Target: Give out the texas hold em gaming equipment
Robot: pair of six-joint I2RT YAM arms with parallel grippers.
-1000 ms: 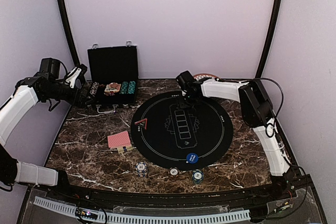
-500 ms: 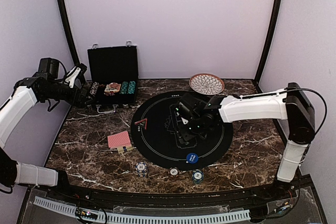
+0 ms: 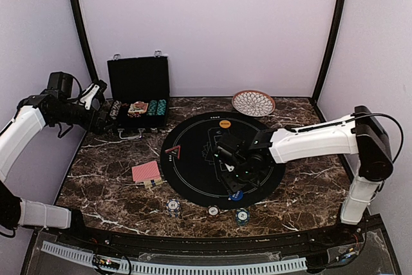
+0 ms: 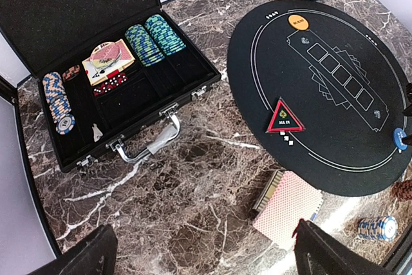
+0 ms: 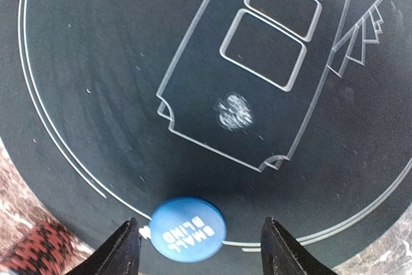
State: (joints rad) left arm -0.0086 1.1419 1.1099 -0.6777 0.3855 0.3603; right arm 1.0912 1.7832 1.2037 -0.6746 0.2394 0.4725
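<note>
Right gripper [image 5: 201, 252] wide open over blue button [image 5: 188, 229]
Button lay on black mat [image 5: 96, 62] rim toward bench's near edge, framed by both fingers; left gripper [image 4: 206, 254], also spread wide, hovered at left edge beside black case [image 4: 138, 91].

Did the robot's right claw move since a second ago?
Yes. The right gripper came from the far edge of the mat, near the patterned plate, toward the near edge, and now hovers over the blue button.
</note>
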